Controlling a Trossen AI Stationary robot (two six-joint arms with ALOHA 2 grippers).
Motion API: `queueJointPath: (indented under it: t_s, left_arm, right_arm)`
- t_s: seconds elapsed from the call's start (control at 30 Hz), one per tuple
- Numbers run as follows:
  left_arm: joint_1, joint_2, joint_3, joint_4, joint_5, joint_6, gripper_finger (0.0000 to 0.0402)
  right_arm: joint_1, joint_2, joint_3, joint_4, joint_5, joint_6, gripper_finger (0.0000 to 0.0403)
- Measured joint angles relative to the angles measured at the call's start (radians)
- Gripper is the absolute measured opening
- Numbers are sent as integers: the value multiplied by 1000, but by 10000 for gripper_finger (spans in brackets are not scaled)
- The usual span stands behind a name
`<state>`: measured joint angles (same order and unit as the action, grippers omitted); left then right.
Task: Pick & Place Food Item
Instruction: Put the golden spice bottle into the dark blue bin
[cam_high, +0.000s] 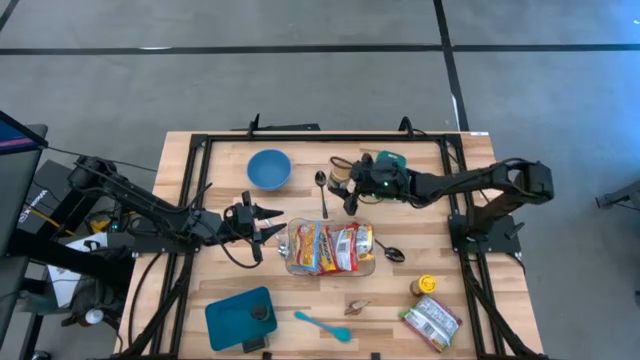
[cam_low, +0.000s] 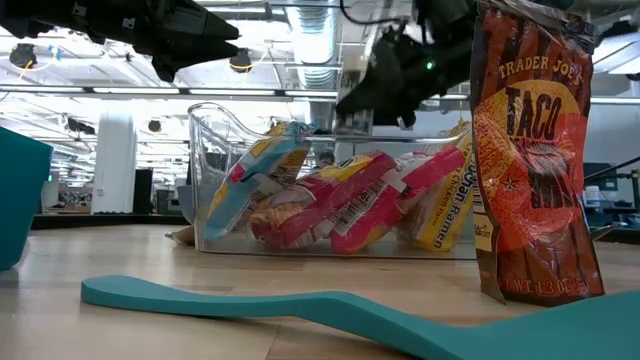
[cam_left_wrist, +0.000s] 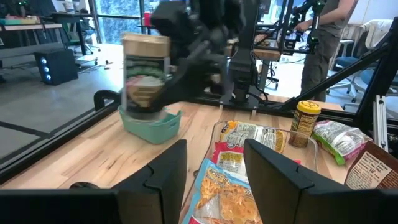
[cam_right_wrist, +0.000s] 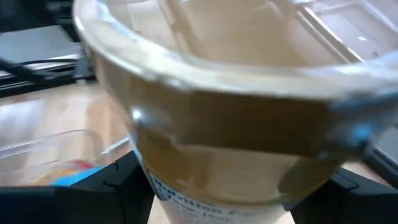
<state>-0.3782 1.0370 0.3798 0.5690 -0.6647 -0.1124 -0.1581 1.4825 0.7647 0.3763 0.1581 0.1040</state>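
A tan noodle cup (cam_high: 342, 172) with a green label is in my right gripper (cam_high: 350, 188), behind the clear container (cam_high: 331, 249). The container is full of ramen packets (cam_left_wrist: 233, 165). The cup also shows in the left wrist view (cam_left_wrist: 146, 74) and fills the right wrist view (cam_right_wrist: 230, 124). My left gripper (cam_high: 268, 222) is open and empty, level, just left of the container; in its own view its fingers (cam_left_wrist: 214, 168) point at the packets. My right gripper pinches the cup's body between its two fingers, one on each side (cam_right_wrist: 121, 180). The fingers come level from the table's right side. The cup stands about upright, lifted clear of the table (cam_left_wrist: 146, 109).
A small teal box (cam_high: 392, 160) is behind the cup, a blue bowl (cam_high: 268, 168) at far left. Two spoons (cam_high: 321, 186) (cam_high: 390, 251) lie near the container. Near the front are a teal tray (cam_high: 240, 318), a spatula (cam_high: 323, 325), a yellow-lidded jar (cam_high: 427, 286) and a food bag (cam_high: 432, 322).
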Motion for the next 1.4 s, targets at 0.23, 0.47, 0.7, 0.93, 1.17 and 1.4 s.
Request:
queueJointPath:
  t_s: [0.23, 0.47, 0.7, 0.93, 1.17, 1.4]
  left_arm:
    - [0, 0, 0, 0, 0, -1, 154]
    - [0, 0, 0, 0, 29, -7, 154]
    - [0, 0, 0, 25, 35, -1, 154]
    - [0, 0, 0, 46, 117, 1, 166]
    - [0, 0, 0, 74, 174, 37, 255]
    - [0, 0, 1, 146, 211, 33, 346]
  right_arm:
    - [106, -1, 0, -3, -1, -2, 280]
    - [190, -1, 0, 4, -2, 48, 277]
    - [240, -1, 0, 8, -2, 61, 277]
    - [258, 9, 1, 12, -2, 73, 276]
    - [258, 9, 1, 23, 0, 73, 276]
    - [258, 9, 1, 21, 0, 73, 276]
